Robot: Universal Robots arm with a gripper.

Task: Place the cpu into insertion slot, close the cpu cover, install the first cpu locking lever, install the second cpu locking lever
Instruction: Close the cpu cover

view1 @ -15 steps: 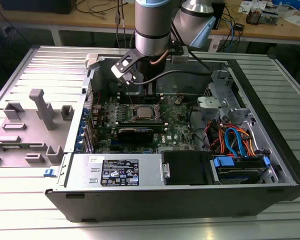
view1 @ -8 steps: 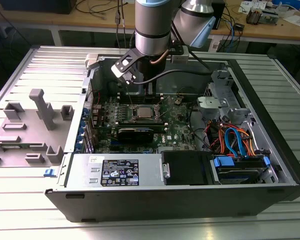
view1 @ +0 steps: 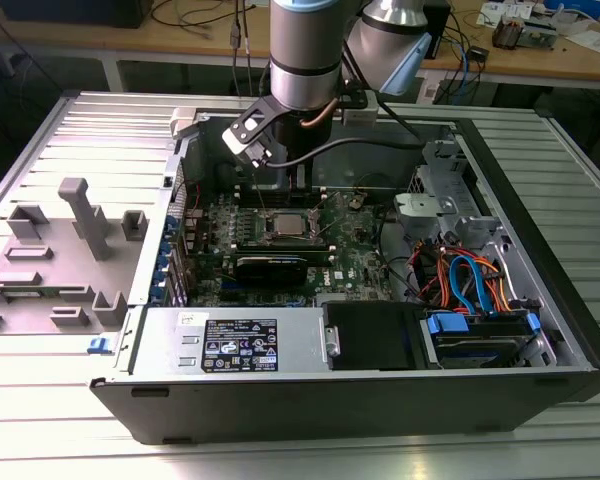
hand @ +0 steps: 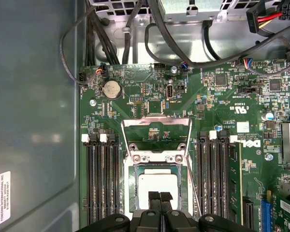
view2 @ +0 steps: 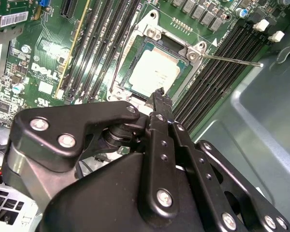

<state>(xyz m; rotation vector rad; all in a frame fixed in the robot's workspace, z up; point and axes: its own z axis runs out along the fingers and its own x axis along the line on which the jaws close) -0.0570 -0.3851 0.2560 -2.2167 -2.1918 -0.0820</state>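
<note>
Gripper (hand: 159,195), fingertips together and empty, hovers above the cpu (hand: 157,186) seated in the insertion slot (hand: 157,158), cpu cover (hand: 157,122) raised open: a misjudged push on the cover may slip and scrape chip or socket.

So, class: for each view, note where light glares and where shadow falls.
Exterior view: light glares off the ribbed table, the motherboard sits darker. Second wrist view: the cpu glares pale on top. First wrist view: the case wall is dim grey.
</note>
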